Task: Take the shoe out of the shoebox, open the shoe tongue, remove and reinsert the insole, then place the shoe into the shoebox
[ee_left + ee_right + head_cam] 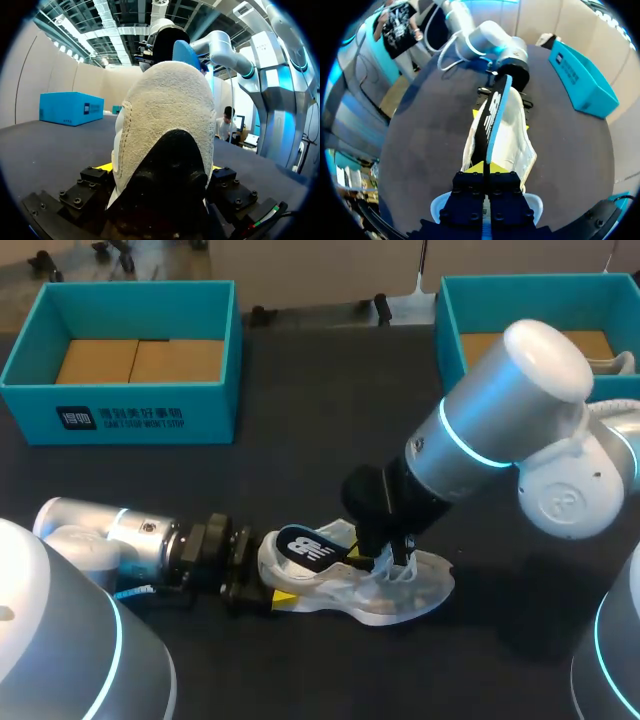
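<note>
Head view: L pincer (272, 572) tight on shoe (405, 592); R pincer (366, 556), insole (305, 548)

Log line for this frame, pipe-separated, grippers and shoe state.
left gripper: shut on shoe heel | right gripper: shut on insole, on edge over shoe | shoe: on table, outside shoebox

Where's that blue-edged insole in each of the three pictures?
Head view: the insole sticks up from the shoe, lower middle.
Left wrist view: its blue edge peeks above the shoe's heel.
Right wrist view: edge-on, pinched in the right claw.
Shared landmark: the white shoe.
</note>
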You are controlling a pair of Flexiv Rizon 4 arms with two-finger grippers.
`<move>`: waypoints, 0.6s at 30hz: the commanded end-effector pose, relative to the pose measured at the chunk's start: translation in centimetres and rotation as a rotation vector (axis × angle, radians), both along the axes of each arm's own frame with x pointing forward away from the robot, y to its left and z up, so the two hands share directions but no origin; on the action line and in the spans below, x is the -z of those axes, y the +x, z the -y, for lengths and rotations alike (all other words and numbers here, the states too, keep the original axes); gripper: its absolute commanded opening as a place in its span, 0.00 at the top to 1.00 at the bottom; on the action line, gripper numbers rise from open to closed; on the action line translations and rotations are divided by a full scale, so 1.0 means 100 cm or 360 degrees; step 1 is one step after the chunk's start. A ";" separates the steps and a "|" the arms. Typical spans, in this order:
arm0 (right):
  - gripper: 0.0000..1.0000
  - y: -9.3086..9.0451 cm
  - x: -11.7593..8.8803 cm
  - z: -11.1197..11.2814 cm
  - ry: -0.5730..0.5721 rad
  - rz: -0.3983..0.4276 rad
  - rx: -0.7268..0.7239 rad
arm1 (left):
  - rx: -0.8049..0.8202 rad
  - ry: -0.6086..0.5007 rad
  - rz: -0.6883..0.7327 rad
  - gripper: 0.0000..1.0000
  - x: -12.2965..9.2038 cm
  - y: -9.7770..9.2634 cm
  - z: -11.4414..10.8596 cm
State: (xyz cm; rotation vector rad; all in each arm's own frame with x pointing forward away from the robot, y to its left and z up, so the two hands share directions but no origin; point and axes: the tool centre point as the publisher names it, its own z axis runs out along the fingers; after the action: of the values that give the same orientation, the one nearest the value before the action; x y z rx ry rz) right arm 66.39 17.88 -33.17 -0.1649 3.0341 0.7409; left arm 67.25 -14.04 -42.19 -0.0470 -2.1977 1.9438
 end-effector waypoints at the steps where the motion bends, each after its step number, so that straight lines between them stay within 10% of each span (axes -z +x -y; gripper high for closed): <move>1: 1.00 0.007 -0.007 -0.024 -0.0148 -0.0054 -0.0133 | -0.0006 0.0000 0.0001 1.00 0.004 0.000 -0.001; 18: 1.00 0.012 -0.008 -0.055 -0.0328 -0.0170 -0.0407 | -0.0006 0.0000 0.0001 1.00 0.004 0.000 -0.001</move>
State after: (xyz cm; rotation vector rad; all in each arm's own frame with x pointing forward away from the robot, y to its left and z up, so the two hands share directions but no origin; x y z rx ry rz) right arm 67.20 22.08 -31.93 -0.5207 3.1829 0.5409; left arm 67.24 -14.05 -42.19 -0.0474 -2.1976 1.9437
